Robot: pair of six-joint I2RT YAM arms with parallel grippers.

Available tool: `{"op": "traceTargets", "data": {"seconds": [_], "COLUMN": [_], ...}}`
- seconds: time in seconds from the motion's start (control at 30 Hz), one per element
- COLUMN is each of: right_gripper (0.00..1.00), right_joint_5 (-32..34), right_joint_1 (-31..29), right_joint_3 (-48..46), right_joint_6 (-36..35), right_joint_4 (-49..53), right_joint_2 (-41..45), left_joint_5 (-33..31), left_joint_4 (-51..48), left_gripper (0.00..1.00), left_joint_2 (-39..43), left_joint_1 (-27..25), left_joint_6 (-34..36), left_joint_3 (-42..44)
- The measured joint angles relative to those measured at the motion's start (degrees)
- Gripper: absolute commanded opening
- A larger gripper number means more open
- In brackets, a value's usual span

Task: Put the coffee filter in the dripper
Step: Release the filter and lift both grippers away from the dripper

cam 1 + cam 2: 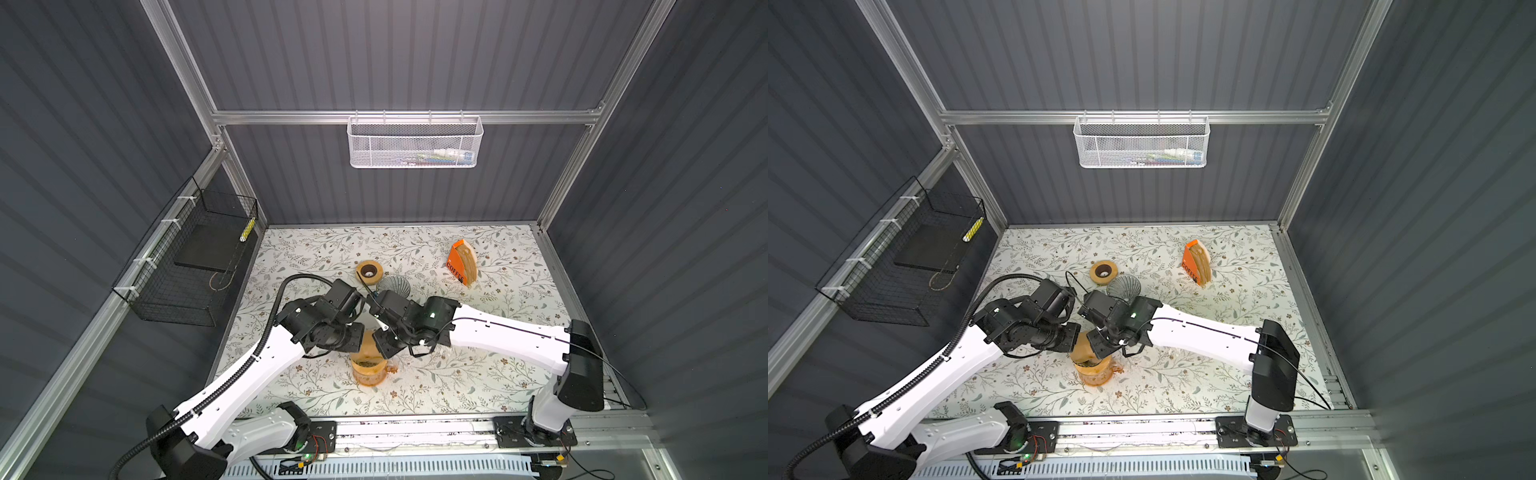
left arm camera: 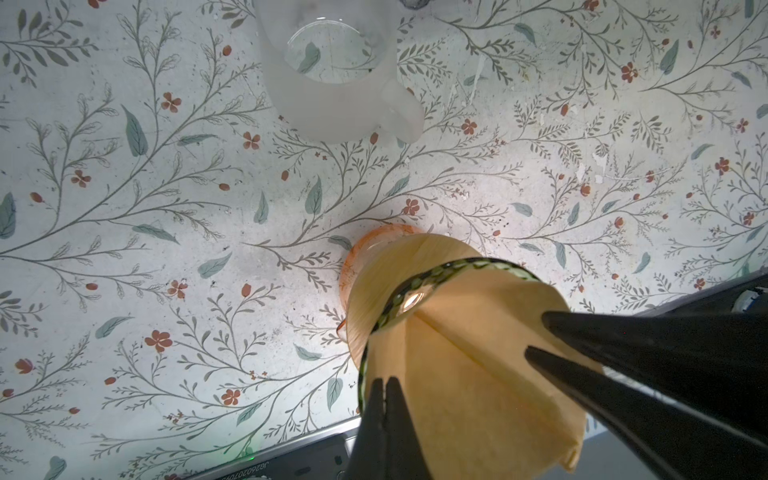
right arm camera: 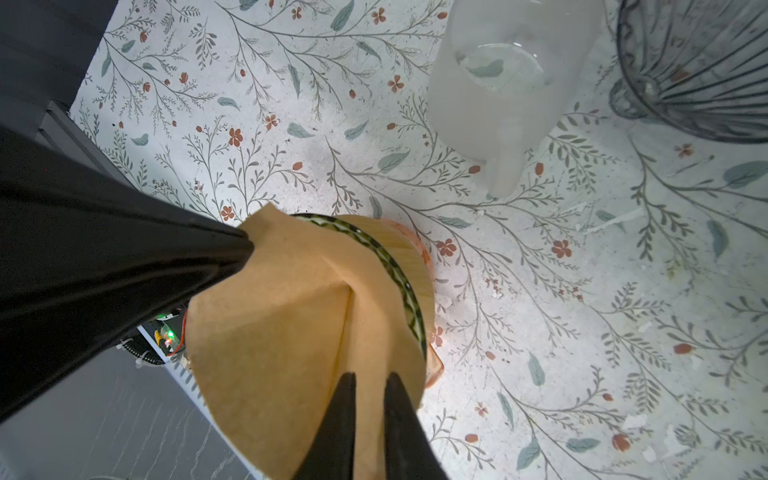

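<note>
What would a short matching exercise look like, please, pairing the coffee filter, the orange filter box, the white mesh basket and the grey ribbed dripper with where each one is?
Things:
1. coffee filter
2. orange filter box
3. white mesh basket
4. grey ribbed dripper

Places:
A. hanging on the back rail
B. beside the tan ring
C. poking up out of the green-rimmed dripper
D. standing towards the far right of the table

Pairs: 1-C, 2-D, 3-A, 4-B.
</note>
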State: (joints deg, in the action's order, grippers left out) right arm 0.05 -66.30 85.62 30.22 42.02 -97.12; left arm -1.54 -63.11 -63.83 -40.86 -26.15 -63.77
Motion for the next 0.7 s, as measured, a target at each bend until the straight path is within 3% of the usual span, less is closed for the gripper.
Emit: {"op": "traceTargets", "data": {"seconds": [0.37,0.7], "right_gripper": [0.24,0.24], "right_joint_5": [0.9,-1.3], "right_joint_1": [0.4,7.1], "right_joint_3": [0.0,1.7], "right_joint_6": [0.1,0.3], "right_joint_4": [0.0,-0.2], "right_joint_2": [3.9,7.0], "left_joint_5": [-0.5,-1.8], "left_joint_4": [0.5,4.5], "left_gripper": [0.10,0.11], "left_joint_2": [0.3,-4.0], "left_joint_1": [0.0,0.0], "left_joint_6": [-0.9,-1.4], "left_joint_3": [-2.3,-10.4]}}
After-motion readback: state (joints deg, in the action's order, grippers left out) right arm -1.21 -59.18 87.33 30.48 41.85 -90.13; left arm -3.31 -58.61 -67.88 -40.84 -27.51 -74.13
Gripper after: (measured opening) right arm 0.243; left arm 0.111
